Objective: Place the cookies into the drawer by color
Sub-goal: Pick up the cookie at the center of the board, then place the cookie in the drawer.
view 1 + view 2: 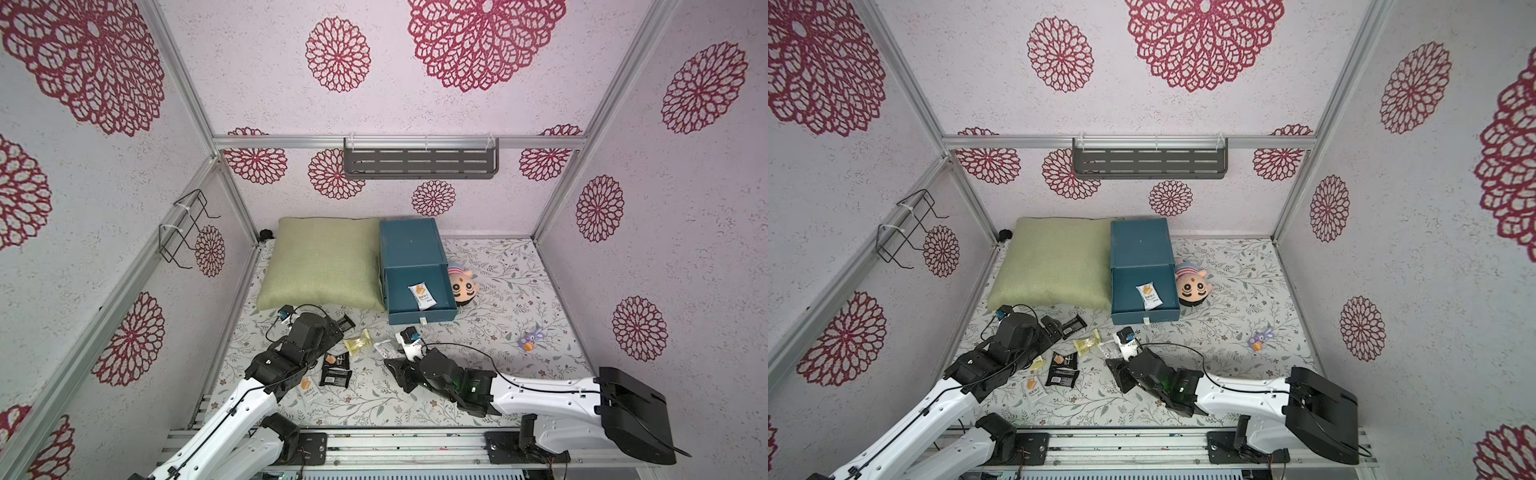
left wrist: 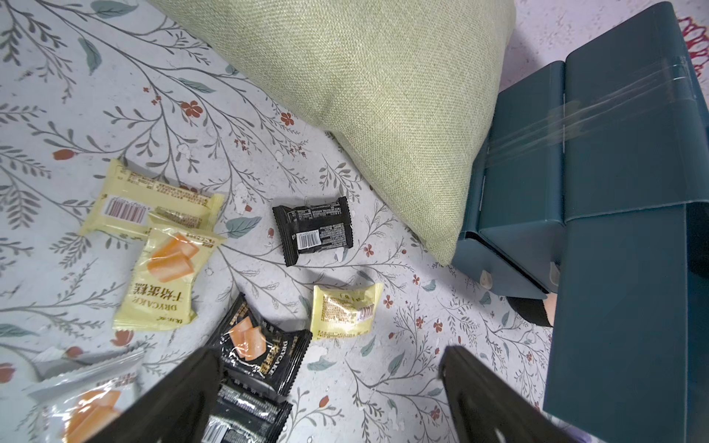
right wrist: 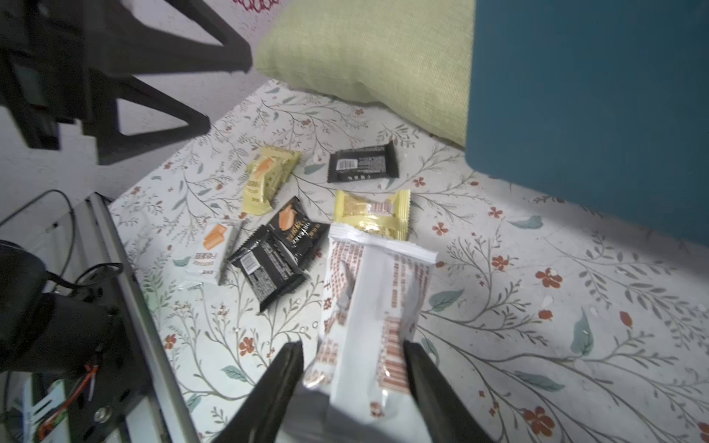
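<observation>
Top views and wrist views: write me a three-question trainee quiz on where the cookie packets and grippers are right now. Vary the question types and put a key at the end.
1. True or false: the open drawer holds a black packet.
2. The right gripper is closed on a packet of which colour? A yellow, B white, C black.
3. Name the thing lying beside the drawer, on the side away from the green cushion.
Key: 1 false, one white cookie lies there; 2 B, the held white packet; 3 the plush toy.
</observation>
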